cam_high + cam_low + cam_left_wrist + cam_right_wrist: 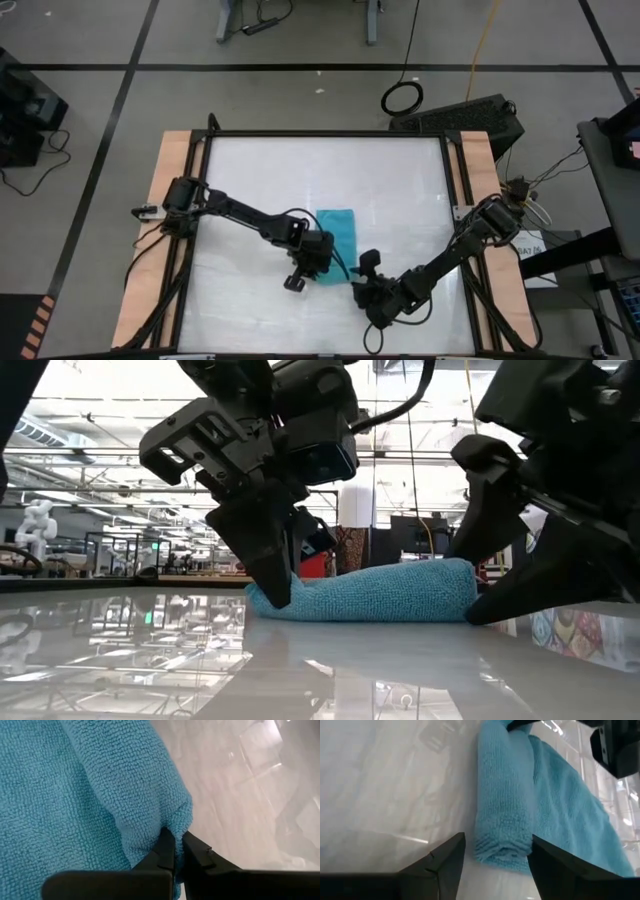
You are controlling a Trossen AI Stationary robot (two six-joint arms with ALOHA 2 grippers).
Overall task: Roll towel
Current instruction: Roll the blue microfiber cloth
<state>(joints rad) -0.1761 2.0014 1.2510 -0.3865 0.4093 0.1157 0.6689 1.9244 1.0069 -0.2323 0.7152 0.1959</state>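
Nearest us, the right gripper (pixel 495 862) stands with fingers spread on either side of one end of the rolled towel (pixel 505 810), not clamping it. At the roll's other end, the left gripper (pixel 175 851) pinches the towel's edge. Beyond, the towel's unrolled part lies flat on the white table (pixel 260 170).

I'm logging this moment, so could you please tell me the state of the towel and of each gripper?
towel: partly rolled at its near edge, the rest flat on the table
left gripper: shut on the towel, at one end of the roll
right gripper: open, fingers either side of the roll's other end
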